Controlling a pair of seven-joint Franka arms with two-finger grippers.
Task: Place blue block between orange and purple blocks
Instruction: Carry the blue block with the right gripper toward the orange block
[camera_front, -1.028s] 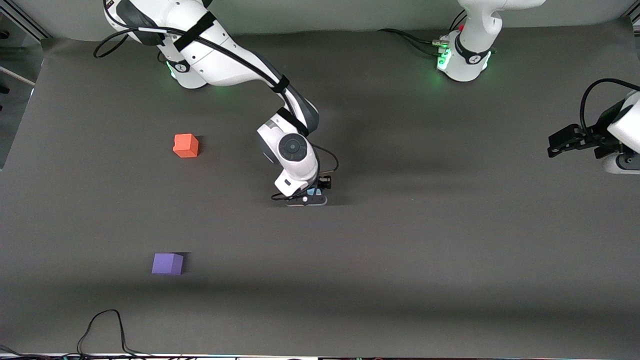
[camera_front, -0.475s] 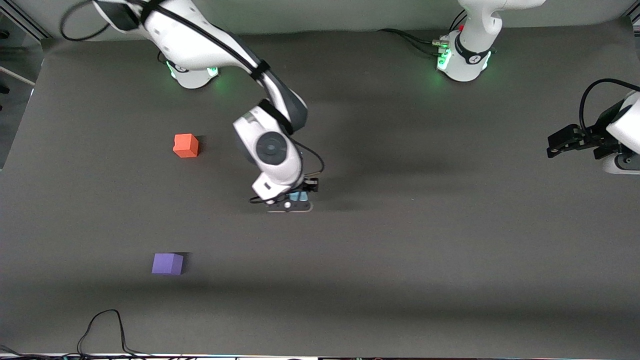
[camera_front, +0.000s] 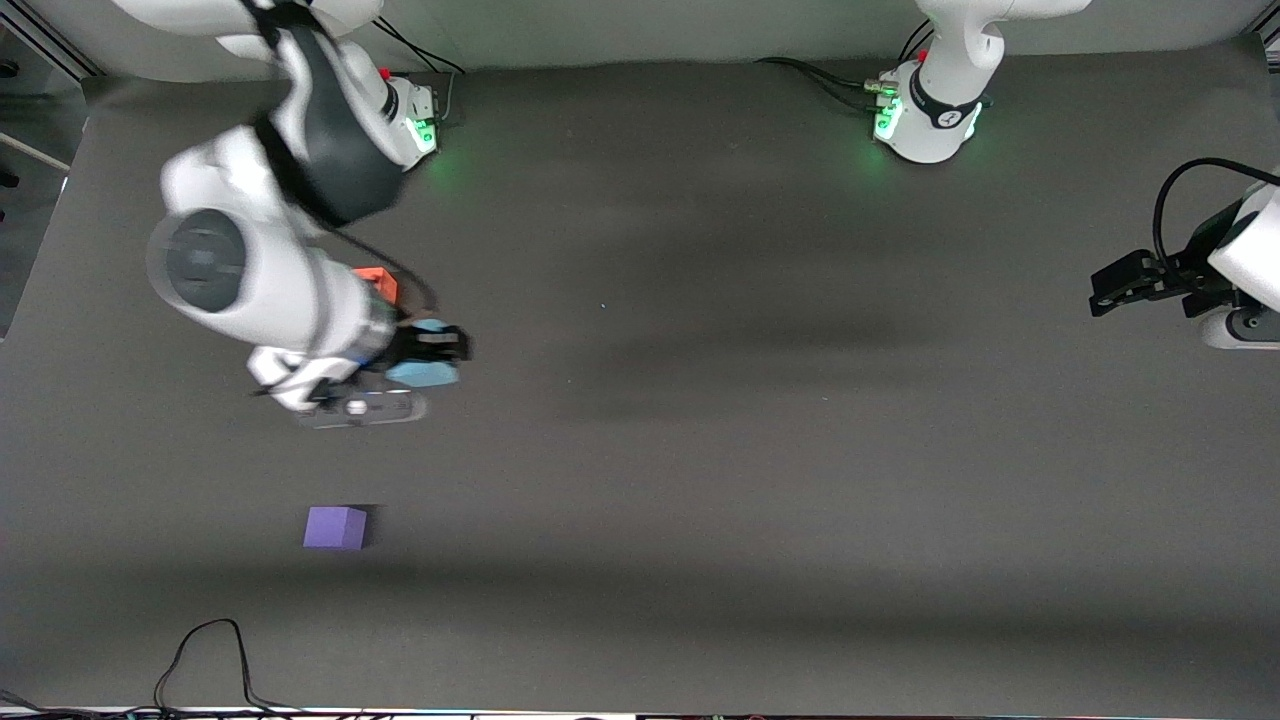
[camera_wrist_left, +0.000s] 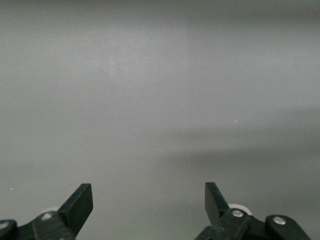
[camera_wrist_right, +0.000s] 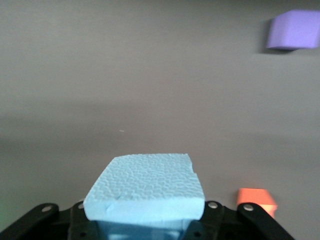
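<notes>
We have the right gripper (camera_front: 425, 360) clamped shut on the blue block (camera_front: 424, 372), whose pale textured top face fills the lower part of the right wrist view (camera_wrist_right: 147, 187) between the black finger mounts. A second ago this same gripper was low near the middle of the table, closing on the block; since then the arm has swung toward the right arm's end of the table and risen, so the block now rides in the air just beside the orange block (camera_front: 378, 283), which the arm partly covers in the front view. The purple block (camera_front: 335, 527) lies well apart from the orange one, nearer to the front camera, and neither cube has shifted. The wrist camera sees both at once, purple (camera_wrist_right: 295, 30) and orange (camera_wrist_right: 256, 201), with bare dark mat between them. That tells us the pick is done and the carry is well along; what we judge remains is to bring the cube over the open stretch of table (camera_front: 700, 450) between the two, lower it and let go. The left gripper (camera_front: 1125, 283) waits at the left arm's end of the table, its fingers (camera_wrist_left: 77, 205) spread wide over empty mat and holding nothing.
</notes>
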